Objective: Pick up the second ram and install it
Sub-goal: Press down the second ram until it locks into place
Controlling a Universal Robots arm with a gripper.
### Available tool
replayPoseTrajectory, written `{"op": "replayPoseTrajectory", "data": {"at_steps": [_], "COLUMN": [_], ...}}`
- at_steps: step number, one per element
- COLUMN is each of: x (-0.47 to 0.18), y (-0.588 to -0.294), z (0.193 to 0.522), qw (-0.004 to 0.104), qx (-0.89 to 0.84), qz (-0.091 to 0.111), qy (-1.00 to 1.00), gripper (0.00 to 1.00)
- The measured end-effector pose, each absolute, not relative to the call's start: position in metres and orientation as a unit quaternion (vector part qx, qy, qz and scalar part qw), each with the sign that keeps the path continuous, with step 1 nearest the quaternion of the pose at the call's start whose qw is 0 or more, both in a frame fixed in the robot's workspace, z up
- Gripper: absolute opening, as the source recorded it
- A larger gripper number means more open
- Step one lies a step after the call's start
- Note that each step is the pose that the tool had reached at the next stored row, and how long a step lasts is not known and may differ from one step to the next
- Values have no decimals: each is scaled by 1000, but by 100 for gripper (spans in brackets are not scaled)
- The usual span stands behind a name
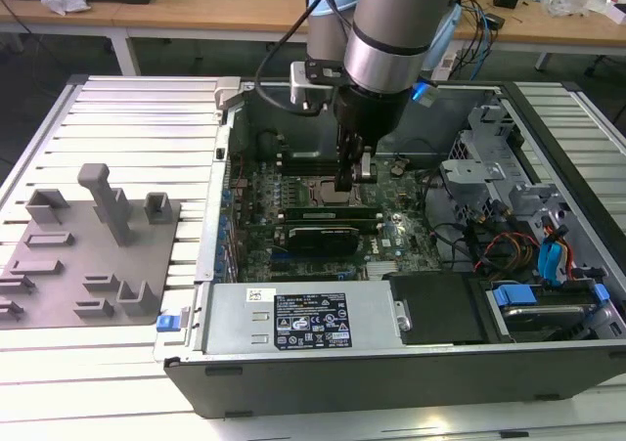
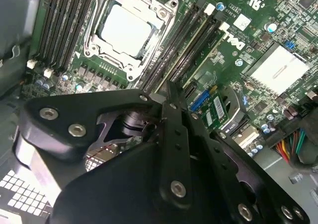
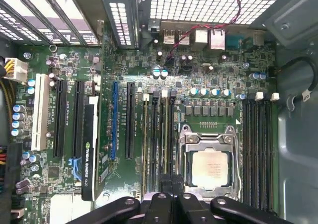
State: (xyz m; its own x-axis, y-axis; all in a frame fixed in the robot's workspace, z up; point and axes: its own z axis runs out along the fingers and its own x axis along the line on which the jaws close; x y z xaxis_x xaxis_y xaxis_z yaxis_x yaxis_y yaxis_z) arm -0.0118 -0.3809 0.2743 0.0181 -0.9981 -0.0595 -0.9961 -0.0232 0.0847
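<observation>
Centrally, second ram (image 2: 189, 56): green stick standing on edge in the bank of memory slots just beside the CPU socket (image 2: 126, 30), its pale upper edge running along the slot up to the pincer (image 2: 169, 92). Whether it is fully seated cannot be told.

Pincer: lowered into the open computer case (image 1: 207, 265), tip at the slot bank holding the second ram, in the exterior view (image 1: 350, 182) directly above the motherboard's middle. In the first wrist view (image 3: 171, 184) it sits over the slots next to the CPU socket (image 3: 211, 167). It is shut, but not clamped on the stick.

Further black memory slots (image 3: 258, 144): on the far side of the socket from the second ram, with white end clips.

Graphics card (image 3: 87, 149): black, plugged in among the expansion slots, well apart from the pincer.

Power supply (image 1: 293, 319): grey box with a label, along the case's near wall in the exterior view.

Grey fixture plate (image 1: 88, 255): on the slatted table (image 1: 127, 109), at the exterior view's left of the case.
</observation>
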Motion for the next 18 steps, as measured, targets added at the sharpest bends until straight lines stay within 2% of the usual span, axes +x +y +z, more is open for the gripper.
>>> {"op": "replayPoseTrajectory", "data": {"at_steps": [7, 13, 18], "x": [30, 33, 33], "y": [-381, -381, -381], "z": [259, 231, 234], "qw": [14, 15, 14], "qx": [713, 713, 713], "qz": [-55, -56, -55], "qy": [-699, -699, -699], "gripper": [11, 11, 11]}}
